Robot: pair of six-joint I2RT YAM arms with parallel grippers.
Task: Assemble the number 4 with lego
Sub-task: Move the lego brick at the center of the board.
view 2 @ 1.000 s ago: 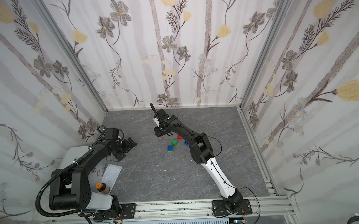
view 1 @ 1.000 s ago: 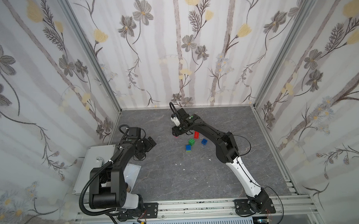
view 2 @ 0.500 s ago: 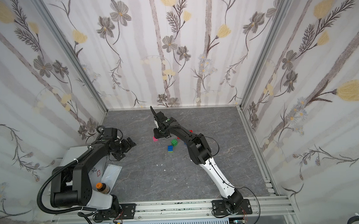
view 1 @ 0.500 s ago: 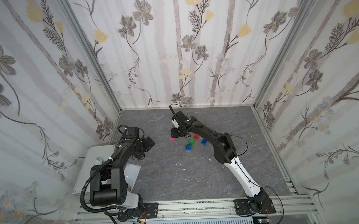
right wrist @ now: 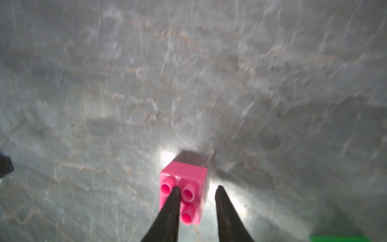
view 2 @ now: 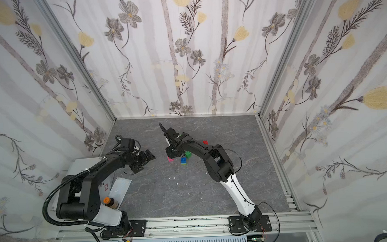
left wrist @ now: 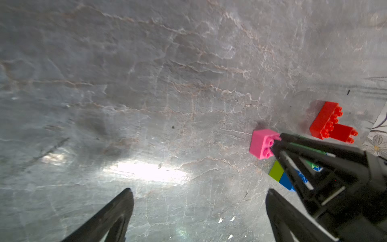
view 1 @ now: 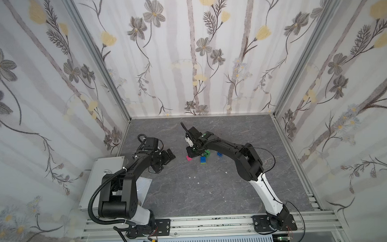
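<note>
Your left gripper (left wrist: 199, 190) hangs wide open above the grey table (view 1: 190, 192), holding nothing. To its right lies the pink brick (view 1: 188, 158). The right gripper (right wrist: 198, 187) is down on it, jaws narrow but apart: one fingertip over the studs, one just beside. Further right lie the blue-and-lime pair (view 1: 203, 160), the dark green brick (view 1: 208, 152) and the red bricks (view 2: 205, 142).

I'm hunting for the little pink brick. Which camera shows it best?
The right wrist view: the pink brick is close up, studs clear, at the right tool's tips. The left wrist view shows it smaller, partly covered; both top views show a speck.
</note>
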